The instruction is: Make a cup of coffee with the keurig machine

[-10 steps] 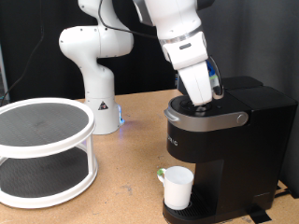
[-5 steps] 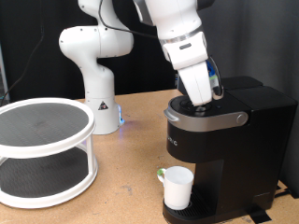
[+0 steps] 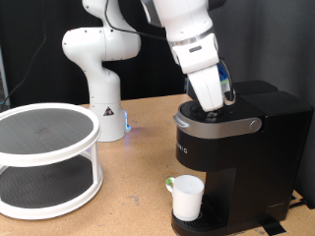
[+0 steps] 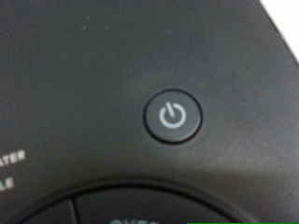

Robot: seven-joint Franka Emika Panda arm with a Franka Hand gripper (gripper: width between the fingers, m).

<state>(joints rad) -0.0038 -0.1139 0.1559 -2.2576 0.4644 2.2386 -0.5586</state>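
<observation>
The black keurig machine (image 3: 236,157) stands at the exterior view's right, with its silver-grey ring around the top. The white cup (image 3: 187,197) stands on the drip tray under the brew head, its greenish mark at the rim's left. My arm reaches down from the exterior view's top and my gripper (image 3: 210,106) is right on the machine's top; its fingers are hidden behind the hand. The wrist view shows no fingers, only the machine's black top very close, with the round power button (image 4: 174,115) in the middle.
A white two-tier round rack (image 3: 44,157) stands at the exterior view's left. My own arm's white base (image 3: 98,74) stands behind, with a small blue light near its foot. The wooden table (image 3: 138,187) lies between rack and machine.
</observation>
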